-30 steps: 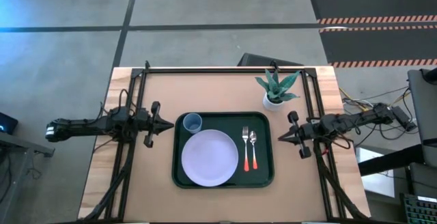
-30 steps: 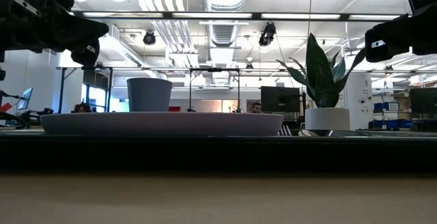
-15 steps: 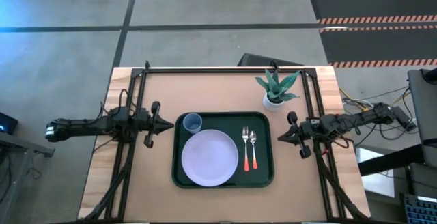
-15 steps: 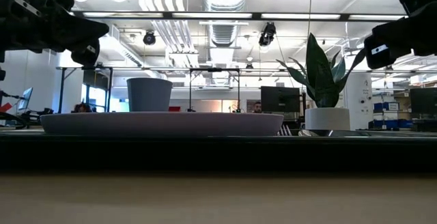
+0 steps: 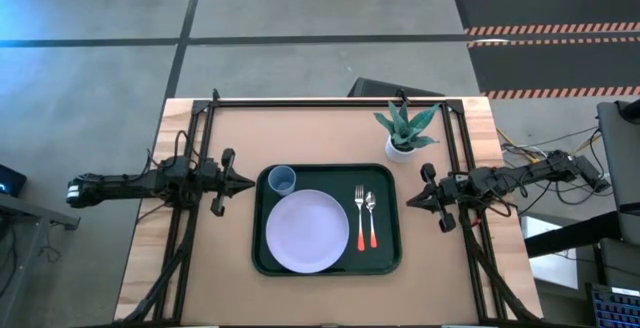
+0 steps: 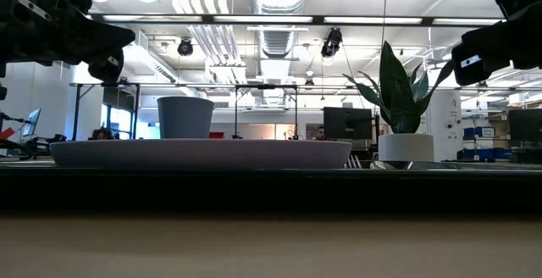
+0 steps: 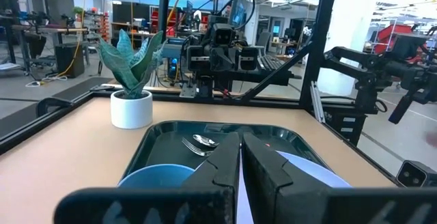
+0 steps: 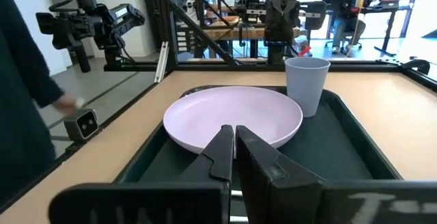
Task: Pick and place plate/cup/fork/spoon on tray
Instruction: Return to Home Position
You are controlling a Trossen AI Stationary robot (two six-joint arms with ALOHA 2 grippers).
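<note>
The dark green tray (image 5: 392, 258) lies at the table's middle. On it rest the lavender plate (image 5: 307, 230), the blue cup (image 5: 282, 180) at its far left corner, and the fork (image 5: 359, 218) and spoon (image 5: 371, 218) side by side, handles toward the near edge. My left gripper (image 5: 248, 182) hovers shut just left of the tray, pointing at it. My right gripper (image 5: 408, 202) hovers shut just right of the tray. Both hold nothing. The plate (image 8: 235, 118) and cup (image 8: 306, 84) show in the right wrist view.
A white pot with a green plant (image 5: 404, 133) stands beyond the tray's far right corner. Black frame rails (image 5: 320, 101) run along the table's far edge and both sides. A person's dark sleeve (image 8: 27, 80) shows in the right wrist view, off the table's near edge.
</note>
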